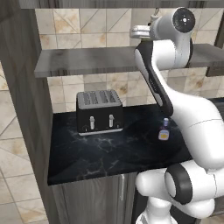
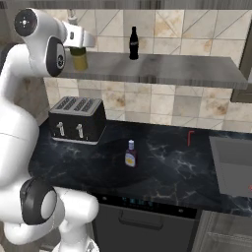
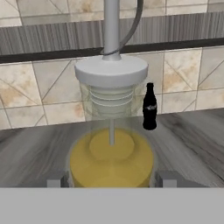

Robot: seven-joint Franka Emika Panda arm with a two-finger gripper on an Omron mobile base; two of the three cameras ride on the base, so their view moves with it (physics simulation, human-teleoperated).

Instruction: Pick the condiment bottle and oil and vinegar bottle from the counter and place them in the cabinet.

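Hand view: oil and vinegar bottle [image 3: 111,162] within gripper [image 3: 111,179]

Stood in a kitchen: beige tiled wall [image 2: 162,106] with diagonal seams, black marble counter [image 1: 113,153], black four-slot toaster [image 1: 99,112] near the wall, grey lower cupboard door [image 1: 94,199], steel sink [image 2: 231,162] at right.

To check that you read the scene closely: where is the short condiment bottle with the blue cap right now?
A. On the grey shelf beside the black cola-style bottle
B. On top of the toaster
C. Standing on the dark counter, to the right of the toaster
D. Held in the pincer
C: the condiment bottle stands upright on the counter, apart from the toaster, while the pincer is up at the shelf around the oil and vinegar bottle.
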